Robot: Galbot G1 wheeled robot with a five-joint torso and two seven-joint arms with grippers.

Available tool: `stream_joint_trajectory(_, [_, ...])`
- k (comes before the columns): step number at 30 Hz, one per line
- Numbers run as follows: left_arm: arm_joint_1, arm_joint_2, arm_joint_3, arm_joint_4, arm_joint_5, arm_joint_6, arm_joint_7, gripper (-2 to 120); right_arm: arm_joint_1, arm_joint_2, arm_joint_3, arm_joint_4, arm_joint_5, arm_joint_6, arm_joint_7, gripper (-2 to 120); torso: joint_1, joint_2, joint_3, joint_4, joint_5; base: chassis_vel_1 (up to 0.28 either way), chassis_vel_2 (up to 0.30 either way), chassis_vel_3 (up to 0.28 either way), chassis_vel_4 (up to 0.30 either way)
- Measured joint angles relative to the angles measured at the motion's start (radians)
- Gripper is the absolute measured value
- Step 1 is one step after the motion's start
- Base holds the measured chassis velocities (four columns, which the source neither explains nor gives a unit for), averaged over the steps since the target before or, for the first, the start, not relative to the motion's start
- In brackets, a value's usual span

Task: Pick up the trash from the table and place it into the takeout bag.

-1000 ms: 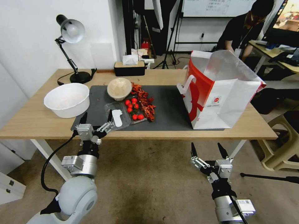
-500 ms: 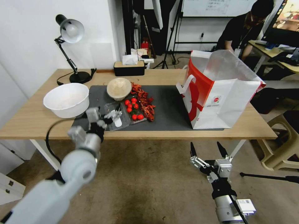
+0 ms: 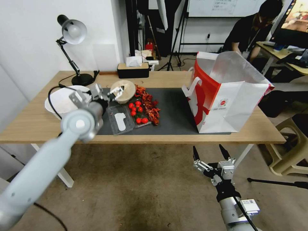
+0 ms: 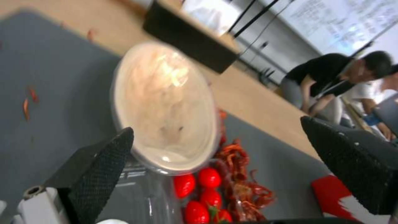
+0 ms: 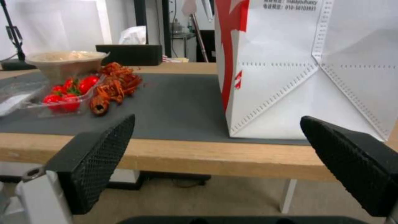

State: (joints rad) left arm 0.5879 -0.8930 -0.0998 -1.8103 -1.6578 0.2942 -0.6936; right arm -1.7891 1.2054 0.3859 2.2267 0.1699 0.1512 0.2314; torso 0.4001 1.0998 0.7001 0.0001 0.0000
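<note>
On the table (image 3: 38,125), the tan bowl (image 3: 123,90) sits upper centre-left; the left gripper (image 3: 107,93) hovers beside it, jaws apart, seemingly lining up a grasp. The right gripper (image 3: 208,154) waits low, jaws apart. The takeout bag (image 3: 231,96) stands open, ready.

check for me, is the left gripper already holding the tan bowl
No: the left gripper hovers open just short of the tan bowl, its fingers spread with nothing between them.

The left gripper (image 4: 215,168) is open, with 2 black fingers (image 4: 99,168) spread wide. Between them stands the tan bowl (image 4: 166,105) on the grey mat (image 4: 49,93). Just beside the bowl lie red tomatoes (image 4: 207,178) and crayfish shells (image 4: 244,183).
</note>
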Motion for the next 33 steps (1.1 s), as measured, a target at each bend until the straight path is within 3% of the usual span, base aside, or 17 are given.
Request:
stream_joint_trajectory(3, [-0.062,-0.024,0.019,0.085,-0.070,0.023,-0.059,100,0.003,0.001,0.001,-0.004,0.001,0.000,0.001,100,0.000,0.000,0.000,-0.0002,0.0000,0.000,0.000,0.000,0.000])
stream_joint_trajectory(10, [-0.115,-0.040,0.048,0.192,-0.086,0.058,-0.101,100,0.007,0.006,-0.001,-0.011,0.001,-0.001,0.001,100,0.000,0.000,0.000,0.0000,-0.0001,0.000,0.000,0.000,0.000])
stream_joint_trajectory(25, [-0.153,-0.083,0.070,0.293,-0.080,0.102,-0.047,100,-0.002,0.006,0.003,-0.007,-0.006,-0.003,0.001,100,0.000,0.000,0.000,-0.0001,0.0000,0.000,0.000,0.000,0.000])
stream_joint_trajectory(27, [-0.157,-0.088,0.071,0.301,-0.081,0.102,-0.044,98,-0.003,0.005,0.004,-0.006,-0.006,-0.004,0.001,100,0.000,0.000,0.000,-0.0001,0.0000,0.000,0.000,0.000,0.000])
stream_joint_trajectory(33, [-0.173,-0.105,0.082,0.335,-0.082,0.093,-0.043,75,-0.007,0.003,0.008,0.001,-0.006,-0.004,0.003,100,0.000,0.000,0.000,-0.0002,0.0000,0.000,0.000,0.000,0.000])
